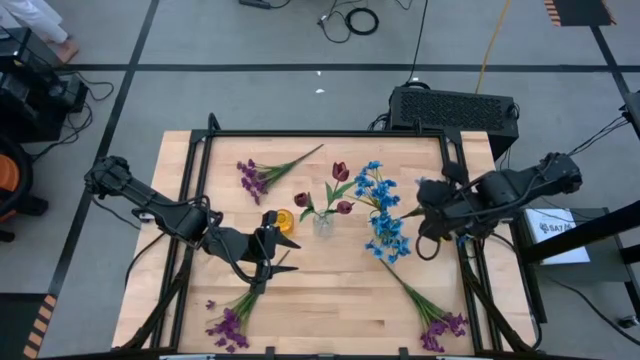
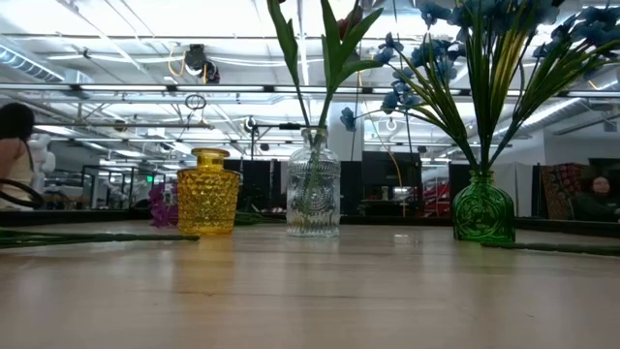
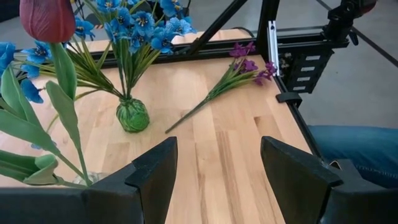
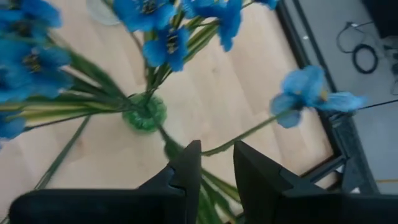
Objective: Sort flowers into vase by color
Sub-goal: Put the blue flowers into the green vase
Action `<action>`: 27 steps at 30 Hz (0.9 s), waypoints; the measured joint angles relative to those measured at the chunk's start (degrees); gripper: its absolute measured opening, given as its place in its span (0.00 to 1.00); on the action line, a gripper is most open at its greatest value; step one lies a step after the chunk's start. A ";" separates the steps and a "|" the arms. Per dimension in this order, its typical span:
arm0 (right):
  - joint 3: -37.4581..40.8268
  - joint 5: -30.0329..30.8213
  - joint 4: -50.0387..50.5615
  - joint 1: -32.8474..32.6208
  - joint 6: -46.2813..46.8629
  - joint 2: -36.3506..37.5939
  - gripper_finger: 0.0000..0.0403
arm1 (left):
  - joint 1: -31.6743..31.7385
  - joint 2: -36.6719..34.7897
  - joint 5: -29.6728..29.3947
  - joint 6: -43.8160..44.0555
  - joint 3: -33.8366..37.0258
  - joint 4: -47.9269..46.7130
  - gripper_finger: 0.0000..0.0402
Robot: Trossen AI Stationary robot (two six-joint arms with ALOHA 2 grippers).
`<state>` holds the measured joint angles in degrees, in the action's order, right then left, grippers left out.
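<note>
Right gripper (image 4: 214, 168), fingers part open around a thin green-stemmed blue sprig (image 4: 311, 93), hung just above the green glass vase (image 4: 144, 113), stem slanting twd its mouth; left gripper (image 3: 217, 174) waited w/ fingers apart.

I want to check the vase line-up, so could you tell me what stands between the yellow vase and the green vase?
The clear glass vase holding dark red tulips stands between the yellow vase and the green vase, as the low view shows.

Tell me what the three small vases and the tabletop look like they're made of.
Yellow knobbly vase, clear ribbed vase and green faceted vase: probably pressed glass, translucent and glinting. Tabletop: pale wood planks, visible grain and seams, matte finish.
</note>
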<state>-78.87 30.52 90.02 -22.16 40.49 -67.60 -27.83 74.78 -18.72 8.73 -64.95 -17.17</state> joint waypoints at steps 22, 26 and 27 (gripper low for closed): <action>0.00 2.25 -0.01 -0.56 -3.84 -0.67 0.29 | 0.00 0.00 0.00 -0.01 0.00 -0.39 0.59; 0.00 2.57 -0.02 -0.56 -3.17 -0.67 0.30 | -0.02 0.00 0.00 0.00 0.00 -0.39 0.59; 0.00 2.60 0.00 -0.56 -2.63 -0.67 0.30 | -0.02 0.00 0.00 0.00 0.00 -0.42 0.59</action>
<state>-78.87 33.13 90.02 -22.72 37.86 -68.27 -27.85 74.78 -18.72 8.73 -64.95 -17.58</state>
